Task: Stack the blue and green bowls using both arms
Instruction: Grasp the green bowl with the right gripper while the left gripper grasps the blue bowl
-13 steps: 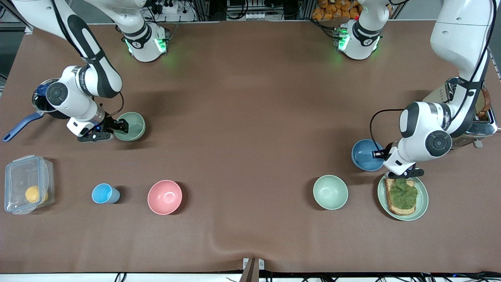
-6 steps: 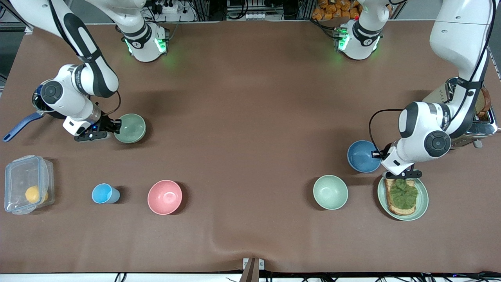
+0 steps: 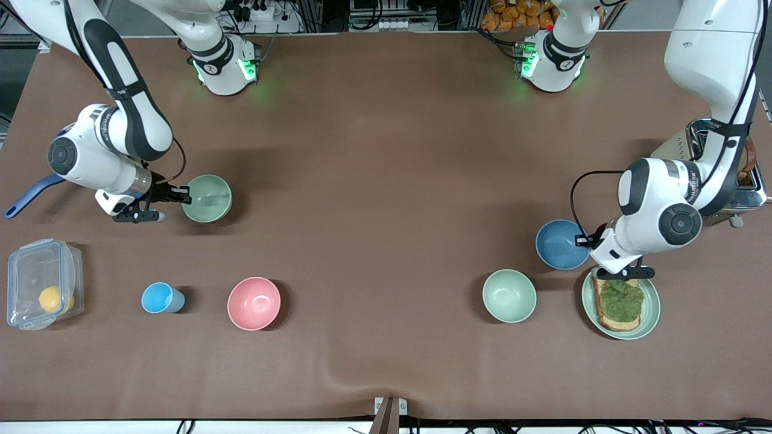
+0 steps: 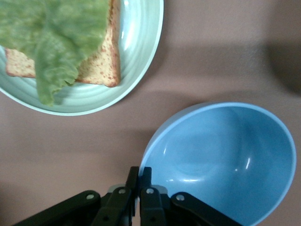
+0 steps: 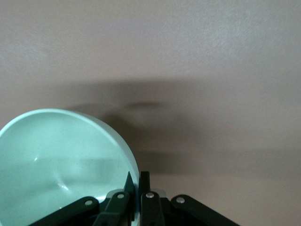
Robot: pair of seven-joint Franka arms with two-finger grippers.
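**Both claws clamped on bowl rims**

Since a second ago, both claws have pinched shut and tilted their bowls. Right claw grips the green bowl, middle-left of frame; left claw grips the blue bowl, middle-right. Judgement: grasps secured, stacking not started.

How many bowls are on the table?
4. A green bowl pinched by the right gripper; a blue bowl pinched by the left gripper; a pink bowl and another pale green bowl, both nearer the camera.
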